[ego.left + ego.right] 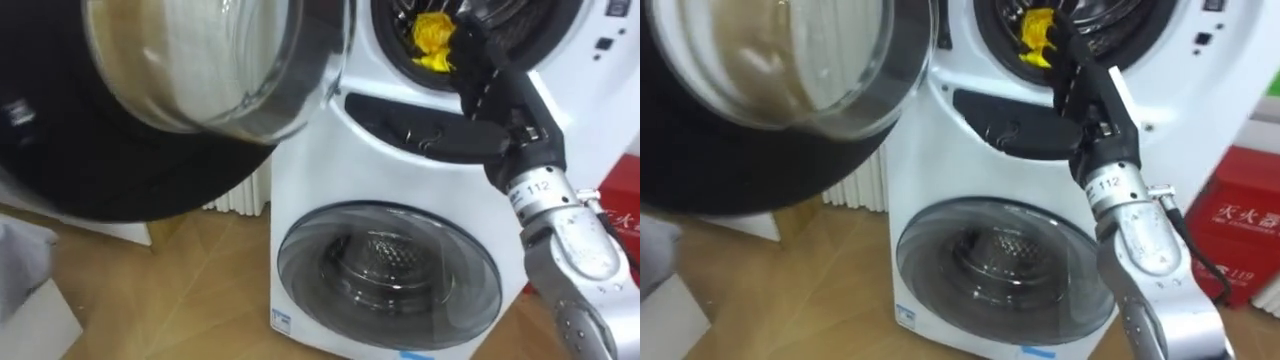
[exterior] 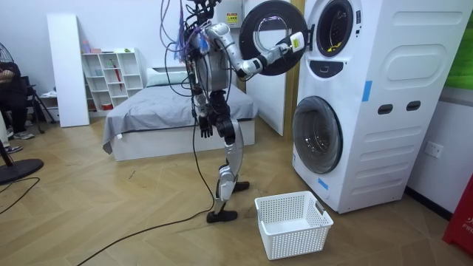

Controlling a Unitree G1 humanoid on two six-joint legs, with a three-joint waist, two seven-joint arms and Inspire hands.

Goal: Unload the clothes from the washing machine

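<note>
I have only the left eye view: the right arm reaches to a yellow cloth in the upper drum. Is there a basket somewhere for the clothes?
Observer: Yes. A white basket stands on the floor in front of the washing machine, close to the robot's feet.
Operator: Where is the left hand?
Observer: The left hand hangs at the robot's side.
Operator: Is somebody near?
Observer: A person sits at the room view's left edge, across the room.

Bright, even light (glare on door [image 1: 200,70])
</note>
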